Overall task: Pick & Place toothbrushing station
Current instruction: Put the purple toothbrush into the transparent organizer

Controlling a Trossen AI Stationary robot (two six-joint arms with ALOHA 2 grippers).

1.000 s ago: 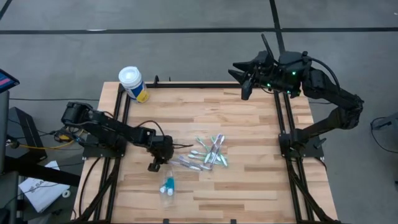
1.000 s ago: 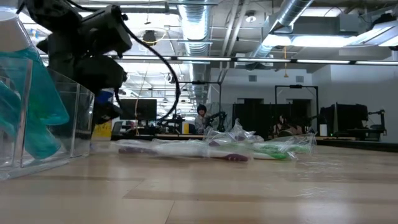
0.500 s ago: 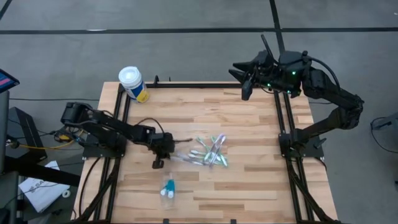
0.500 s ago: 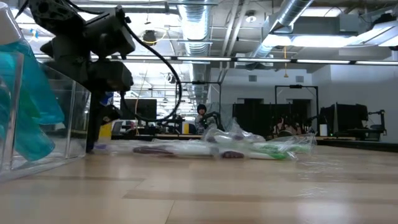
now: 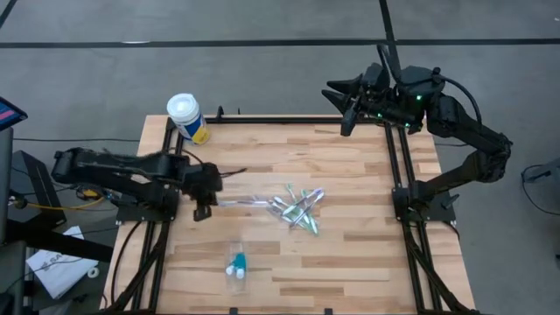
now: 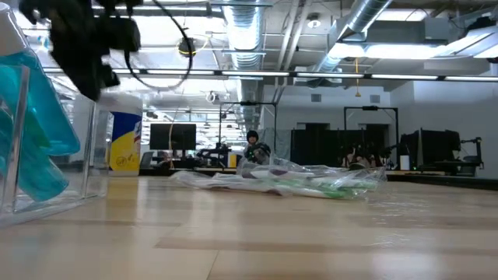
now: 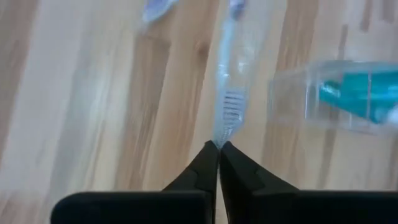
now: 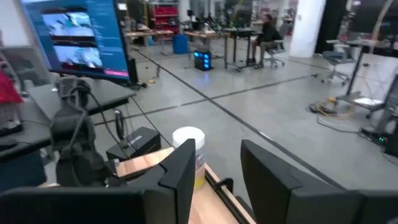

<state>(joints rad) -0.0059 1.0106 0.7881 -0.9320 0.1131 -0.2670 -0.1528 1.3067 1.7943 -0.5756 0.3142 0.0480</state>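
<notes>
High view: my left gripper [image 5: 205, 213] hangs at the table's left edge; wrapped toothbrushes [image 5: 296, 206] lie mid-table, the holder [image 5: 236, 262] nearer the front.
Low view: holder [image 6: 39, 140] cropped.
Left wrist view: fingers [image 7: 202, 168] pinch blurred wrapping [image 7: 229, 99].
Right wrist view: fingers [image 8: 180, 168] spread.

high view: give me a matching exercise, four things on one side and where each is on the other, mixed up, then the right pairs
Things:
1. left gripper
2. right gripper
3. clear holder with teal tubes
4. white-lidded canister

Places:
A. raised over the table's far right corner, open
B. standing at the far left corner
C. lying alone near the front edge
D. at the left edge, pinched on a wrapped toothbrush

Pairs: 1-D, 2-A, 3-C, 4-B
</notes>
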